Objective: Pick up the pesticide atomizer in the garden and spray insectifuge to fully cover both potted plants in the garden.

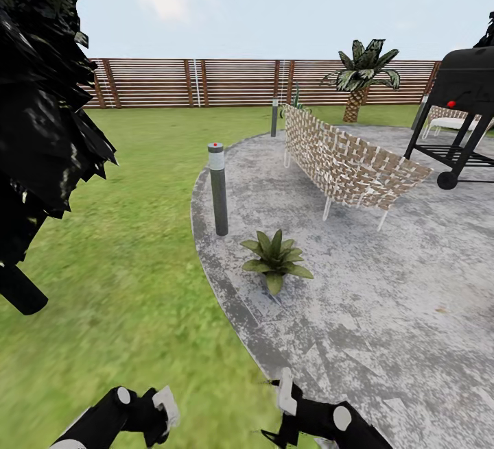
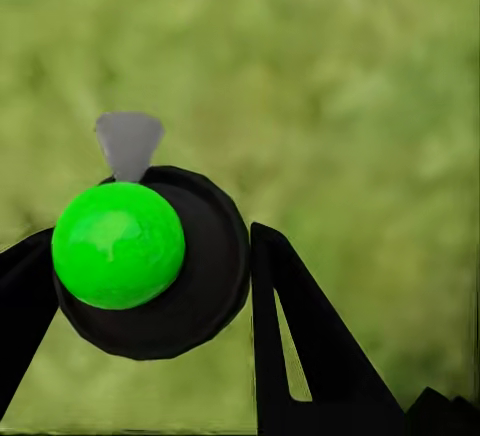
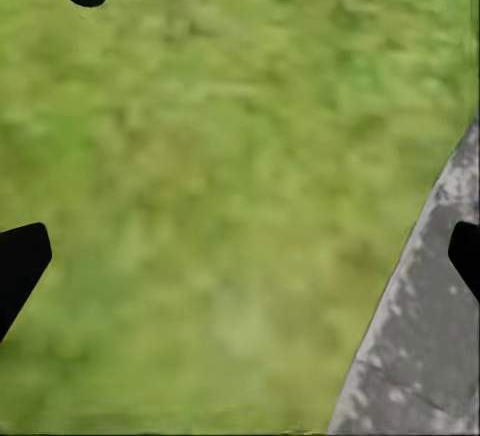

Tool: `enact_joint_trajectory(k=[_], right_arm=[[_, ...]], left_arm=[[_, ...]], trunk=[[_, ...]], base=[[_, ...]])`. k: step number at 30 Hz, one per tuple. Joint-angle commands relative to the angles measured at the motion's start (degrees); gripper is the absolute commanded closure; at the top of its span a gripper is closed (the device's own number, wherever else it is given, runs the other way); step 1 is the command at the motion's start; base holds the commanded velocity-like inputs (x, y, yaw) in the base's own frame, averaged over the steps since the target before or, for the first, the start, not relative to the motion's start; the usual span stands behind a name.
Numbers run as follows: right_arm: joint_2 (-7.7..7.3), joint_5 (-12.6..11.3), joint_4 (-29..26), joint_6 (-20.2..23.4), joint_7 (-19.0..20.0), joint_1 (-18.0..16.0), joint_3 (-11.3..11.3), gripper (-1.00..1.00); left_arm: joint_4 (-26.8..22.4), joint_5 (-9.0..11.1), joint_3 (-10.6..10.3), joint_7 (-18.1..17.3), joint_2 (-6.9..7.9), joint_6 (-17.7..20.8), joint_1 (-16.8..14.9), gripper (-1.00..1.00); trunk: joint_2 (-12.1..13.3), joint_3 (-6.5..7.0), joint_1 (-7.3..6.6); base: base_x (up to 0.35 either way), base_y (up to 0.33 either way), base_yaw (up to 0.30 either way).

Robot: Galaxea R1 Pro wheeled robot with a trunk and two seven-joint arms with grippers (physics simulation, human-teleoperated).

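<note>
- One big green lawn [image 1: 130, 284] wraps around a round grey stone patio [image 1: 384, 298].
- One brown slatted fence [image 1: 233, 82] runs along the back.
- One woven bench [image 1: 343, 161] and a black grill [image 1: 463, 103] stand on the patio.
- Grey lamp posts stand at the patio's edge.
- One potted plant [image 1: 276, 260] sits on the patio near one post.
- Right gripper [image 3: 240, 256] hangs wide open over the grass.
- Left gripper [image 2: 150, 236] holds the pesticide atomizer [image 2: 190, 286] between its fingers, above the lawn.

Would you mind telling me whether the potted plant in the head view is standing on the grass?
No, the potted plant stands on the grey stone patio, near its curved edge and close to a bollard lamp.
</note>
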Motion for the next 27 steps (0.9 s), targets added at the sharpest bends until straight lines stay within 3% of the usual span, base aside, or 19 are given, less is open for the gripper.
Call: enact_joint_trajectory(k=[1, 2, 3, 4, 5, 7, 9, 12, 14, 17, 20, 24, 27], right_arm=[[-1.15, 0.52, -0.02, -0.35, -0.06, -0.01, -1.54, -1.0], [-1.88, 0.51, 0.08, -0.35, -0.06, 0.0, -3.15, -1.0], [-2.79, 0.5, 0.66, -0.35, -0.07, 0.0, -6.3, -1.0], [-3.04, 0.5, 0.99, -0.35, -0.07, 0.0, -7.48, -1.0], [-3.72, 0.5, 2.84, -0.39, -0.07, 0.0, -12.7, -1.0], [-4.23, 0.49, 4.16, -0.41, -0.09, 0.0, -16.28, -1.0], [-5.03, 0.49, 5.43, -0.43, -0.72, 0.0, -22.16, -1.0], [-5.89, 0.56, 5.95, -0.44, -3.68, 0.16, -28.8, -1.0], [-6.16, 0.57, 6.08, -0.49, -6.67, 0.3, -31.9, -1.0], [-6.3, 0.53, 6.39, -0.52, -12.39, 0.55, -34.08, -1.0], [-6.21, 0.1, 8.45, -0.83, -21.96, 1.6, -34.69, -1.0], [-5.95, -3.66, 15.19, -4.0, -37.47, 2.1, -34.83, -1.0], [-5.79, -4.6, 19.05, -8.17, -42.9, 2.17, -34.82, -1.0]], left_arm=[[-0.09, 0.06, 0.67, -0.32, -0.14, 2.01, -0.26, 1.0], [-0.09, 0.45, 0.75, -0.19, -0.2, 3.52, -0.59, 1.0], [-0.09, 1.32, 0.82, -0.02, -0.28, 5.57, -1.15, 1.0], [-0.09, 1.69, 0.84, 0.02, -0.3, 6.17, -1.32, 1.0], [-0.09, 3.22, 0.87, 0.1, -0.38, 8.02, -2.03, 1.0], [-0.09, 4.3, 0.88, 0.16, -0.37, 9.32, -2.74, 1.0], [-0.03, 6.59, 0.89, 0.18, -0.32, 12.41, -4.03, 1.0], [-0.11, 9.08, 0.88, 0.21, -0.43, 15.13, -4.65, 1.0], [-0.2, 9.92, 0.88, 0.15, -0.52, 15.98, -4.94, 1.0], [-0.21, 10.45, 0.89, -0.06, -0.6, 17.8, -6.23, 1.0], [-0.23, 11.02, 0.96, -0.16, -0.67, 21.72, -7.75, 1.0], [-0.74, 12.13, 1.01, -0.19, -0.65, 24.56, -8.61, 1.0], [-1.8, 12.38, 1.07, -0.19, -0.71, 25.08, -8.42, 1.0]], trunk=[[-0.02, -0.05, -0.01], [-0.02, -0.05, -0.01], [-0.02, -0.05, -0.01], [-0.02, -0.05, -0.01], [-0.02, -0.05, -0.01], [-0.02, -0.05, -0.01], [-0.02, -0.05, -0.01], [-0.02, -0.05, -0.01], [-0.02, -0.05, -0.01], [-0.02, -0.05, -0.01], [-0.02, -0.05, -0.01], [-0.02, -0.05, -0.01], [-0.02, -0.05, -0.01]], base=[[0.0, 0.0, 0.0], [0.0, 0.0, 0.0], [0.0, 0.0, 0.0], [0.0, 0.0, 0.0], [0.0, 0.0, 0.0], [0.0, 0.0, 0.0], [0.0, 0.0, 0.0], [0.0, 0.0, 0.0], [0.0, 0.0, 0.0], [0.0, 0.0, 0.0], [0.0, 0.0, 0.0], [0.0, 0.0, 0.0], [0.0, 0.0, 0.0]])
